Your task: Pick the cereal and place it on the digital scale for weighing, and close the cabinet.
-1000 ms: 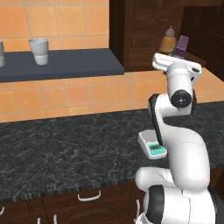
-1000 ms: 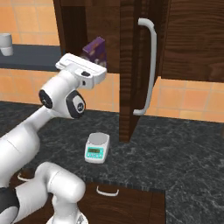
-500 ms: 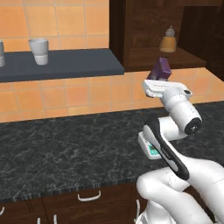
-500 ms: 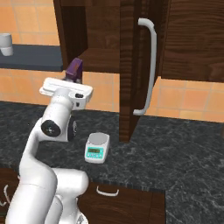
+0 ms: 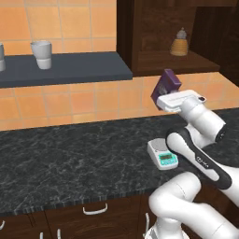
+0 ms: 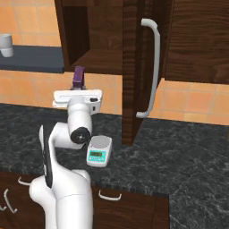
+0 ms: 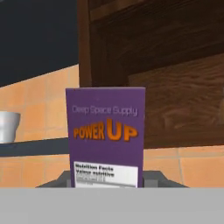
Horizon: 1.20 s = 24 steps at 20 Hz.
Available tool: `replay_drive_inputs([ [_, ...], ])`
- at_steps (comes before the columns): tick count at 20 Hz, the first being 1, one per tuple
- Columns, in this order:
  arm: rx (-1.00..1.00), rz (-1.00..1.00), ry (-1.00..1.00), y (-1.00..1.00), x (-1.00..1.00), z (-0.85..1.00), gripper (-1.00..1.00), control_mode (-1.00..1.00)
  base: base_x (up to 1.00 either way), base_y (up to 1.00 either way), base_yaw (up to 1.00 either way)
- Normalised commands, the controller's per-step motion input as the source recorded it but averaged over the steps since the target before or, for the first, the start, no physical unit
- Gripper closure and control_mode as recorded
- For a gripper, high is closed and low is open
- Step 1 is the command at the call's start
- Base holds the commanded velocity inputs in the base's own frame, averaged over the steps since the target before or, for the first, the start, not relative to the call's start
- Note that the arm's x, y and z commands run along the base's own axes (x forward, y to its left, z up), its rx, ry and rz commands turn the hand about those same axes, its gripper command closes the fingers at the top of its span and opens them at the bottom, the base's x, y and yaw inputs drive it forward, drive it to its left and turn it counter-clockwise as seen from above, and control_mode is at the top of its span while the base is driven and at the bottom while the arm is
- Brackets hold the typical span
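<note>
Two base cameras look forward and down over the arm from behind, one on its left, one on its right; both show the digital scale [image 5: 162, 155] [image 6: 99, 151] and the open cabinet [image 5: 158, 32] [image 6: 134, 53]. The hand camera looks close along the gripper at the cereal [image 7: 106, 135], the cabinet [image 7: 166, 65] behind it.

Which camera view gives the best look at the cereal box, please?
The hand view: the cereal box faces the camera there, with its printed front and pale label readable. The left base view shows it small and tilted above the gripper. The right base view shows only a narrow purple part above the hand.
</note>
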Motion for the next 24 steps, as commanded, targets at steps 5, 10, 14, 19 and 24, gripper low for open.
replay_drive_inputs([
  [5, -0.11, 0.18, 0.12, 0.06, 0.06, -0.19, 1.0, -1.0, 0.0, 0.0, 0.0],
  [10, -0.18, 0.05, 0.14, 0.25, 0.05, -0.15, 1.0, -1.0, 0.0, 0.0, 0.0],
  [14, -0.05, 0.03, 0.11, -0.01, 0.05, -0.03, 1.0, -1.0, 0.0, 0.0, 0.0],
  [19, -0.03, 0.11, 0.1, -0.04, 0.0, -0.42, 1.0, -1.0, 0.0, 0.0, 0.0],
  [24, -0.03, 0.11, 0.04, -0.08, 0.0, -0.42, 1.0, -1.0, 0.0, 0.0, 0.0],
])
